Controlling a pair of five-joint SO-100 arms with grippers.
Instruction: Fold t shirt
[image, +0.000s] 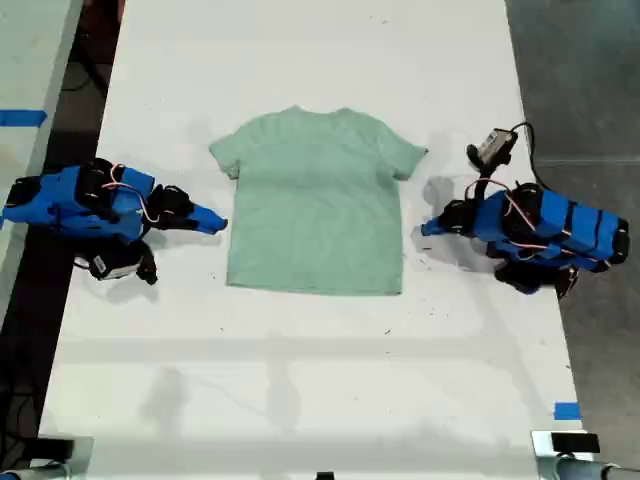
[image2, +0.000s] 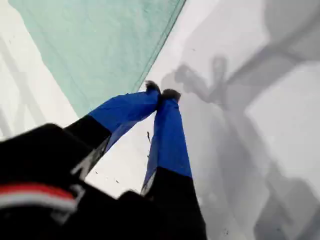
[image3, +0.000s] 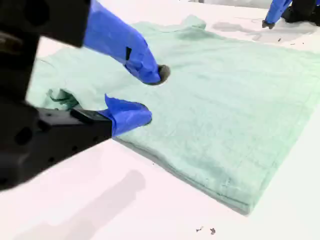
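You'll find the t shirt (image: 315, 200) spread flat on the white table (image: 300, 350), lying between my two grippers. My first gripper (image2: 161, 93) is clenched, tips pressed together on nothing, with the shirt's side edge just ahead of it and not touching. My second gripper (image3: 147, 95) has its jaws parted and empty, poised at the opposite side edge, the sleeve (image3: 60, 95) close beside it.

White table (image: 300, 370), blue tape pieces (image: 567, 410), grey floor (image: 580, 80).

Blue arms; black joints; red/white wires
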